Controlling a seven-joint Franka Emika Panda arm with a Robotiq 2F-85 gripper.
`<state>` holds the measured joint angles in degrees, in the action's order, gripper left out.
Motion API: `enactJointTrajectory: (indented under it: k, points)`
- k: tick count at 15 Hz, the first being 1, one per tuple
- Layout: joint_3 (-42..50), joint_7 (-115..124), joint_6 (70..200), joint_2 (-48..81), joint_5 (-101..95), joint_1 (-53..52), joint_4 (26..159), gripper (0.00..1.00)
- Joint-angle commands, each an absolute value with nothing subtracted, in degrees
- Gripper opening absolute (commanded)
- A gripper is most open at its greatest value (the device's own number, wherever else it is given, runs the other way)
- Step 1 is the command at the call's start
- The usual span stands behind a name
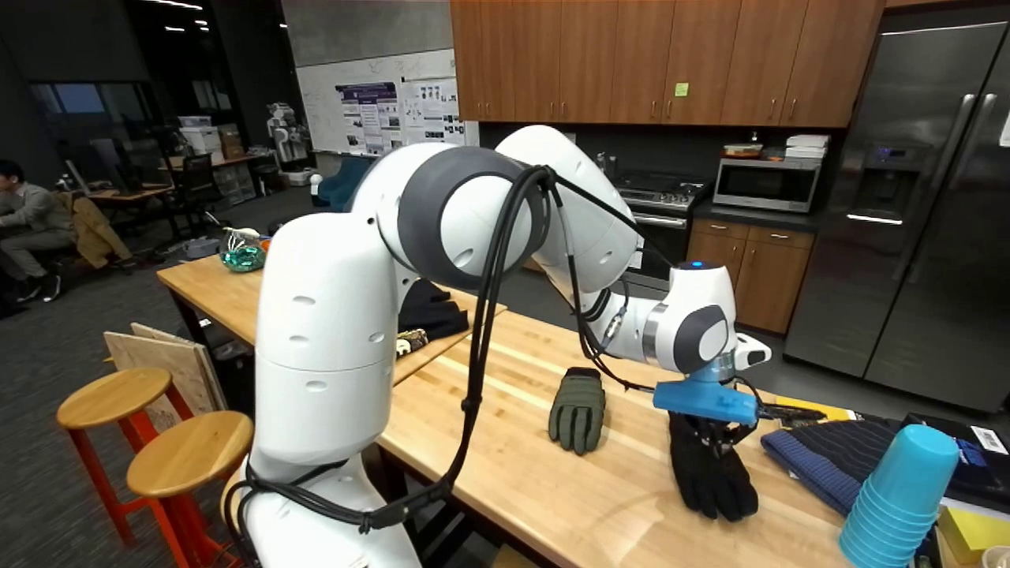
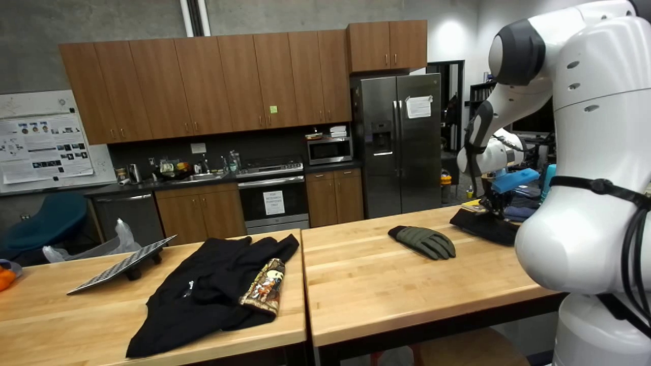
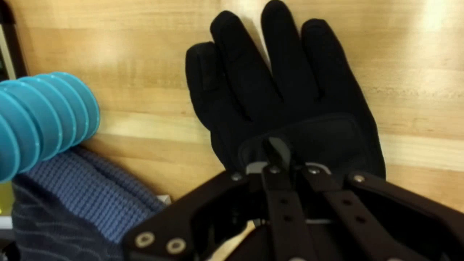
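Note:
A black glove (image 3: 290,101) lies partly on the wooden table (image 3: 145,83), its fingers spread away from my gripper in the wrist view. It (image 2: 480,227) also shows in both exterior views, partly raised off the table (image 1: 710,477) and near the arm. My gripper (image 3: 281,154) is down over the palm and cuff part of the glove. Its fingers are close together and look shut on a small fold of the black fabric; the exact contact is dark and partly hidden. The cuff is hidden under the gripper in the wrist view. An olive-green glove (image 1: 577,410) lies a little apart on the same table.
A stack of blue cups (image 1: 899,497) and a navy knit hat (image 3: 94,195) lie beside the black glove, with a yellow item (image 1: 974,532) near them. A black garment (image 2: 213,290) and a tilted grid-patterned panel (image 2: 122,264) lie on the adjoining table.

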<state>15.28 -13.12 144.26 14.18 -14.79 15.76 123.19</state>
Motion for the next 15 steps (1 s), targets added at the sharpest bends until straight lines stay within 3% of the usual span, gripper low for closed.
enactJointTrajectory:
  k: [1, 10, 15]
  points:
    - [15.2, -14.35, 144.67, 8.02, -17.92, 14.78, 124.9, 0.02]
    - [14.27, -16.86, 145.32, 0.88, -21.48, 13.8, 124.57, 0.02]
    - [14.03, -24.89, 157.97, -5.24, -17.22, 14.03, 130.65, 0.02]
